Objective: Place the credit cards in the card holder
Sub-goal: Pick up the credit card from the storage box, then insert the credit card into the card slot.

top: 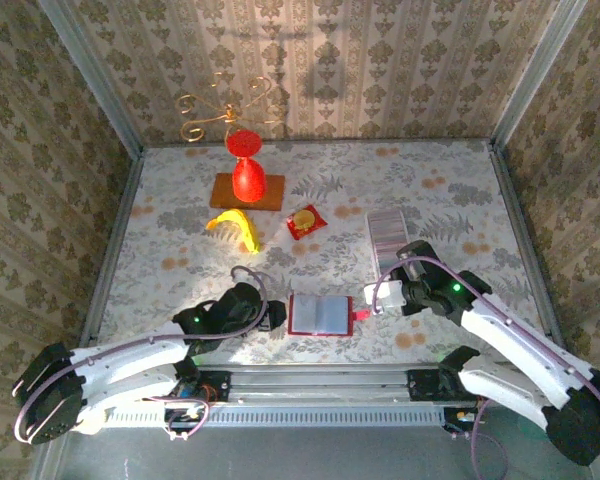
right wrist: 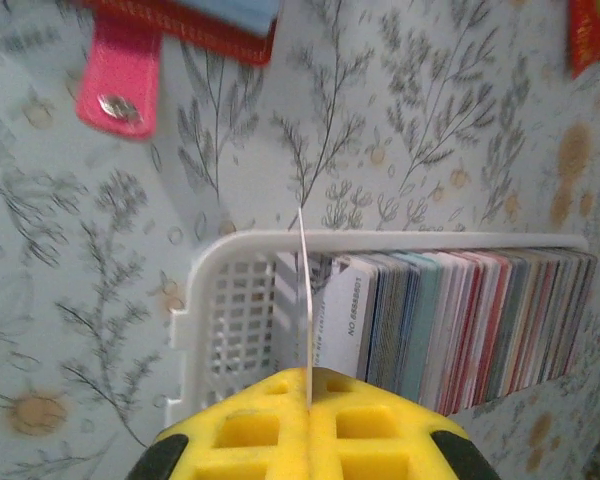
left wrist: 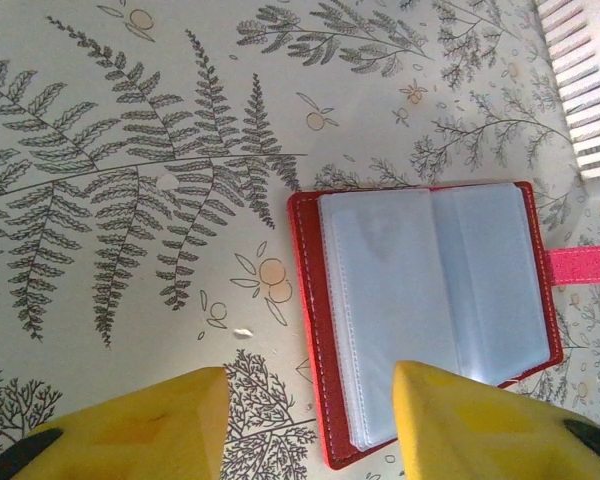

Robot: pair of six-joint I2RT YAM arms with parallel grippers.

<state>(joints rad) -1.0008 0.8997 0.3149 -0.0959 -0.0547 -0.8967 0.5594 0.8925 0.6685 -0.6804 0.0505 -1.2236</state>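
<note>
Dark-red leatherette, spread open like a book, marks the card holder [top: 320,313]. It lies flat at six o'clock on the table [top: 450,190], just beyond the arm bases. Its clear plastic sleeves look pale and empty as far as the left wrist view shows, so I judge that no card is filed yet. The pink clasp strap [left wrist: 585,265] sticks out from its three o'clock side.

The left gripper [left wrist: 310,385] sits at the holder's nine o'clock. Its yellow fingers [left wrist: 150,420] are apart with nothing between them, one of them over the holder's near corner; whether it presses there I cannot tell.

At the holder's two o'clock, the right gripper [right wrist: 307,378] has its fingers closed on a single card [right wrist: 303,290], seen edge-on as a thin white line. From above it appears clear of the white basket [right wrist: 230,290], which lies farther out at the holder's one o'clock. The rest of the credit cards [right wrist: 460,320] stand packed on edge in that basket, a long row of greys, pinks and whites.

The task seems barely begun: one card is in hand, with its insertion and every other card left to do. Farthest off, towards twelve o'clock, are a red sachet [top: 305,221], a banana [top: 235,228] and a red vase [top: 246,172].
</note>
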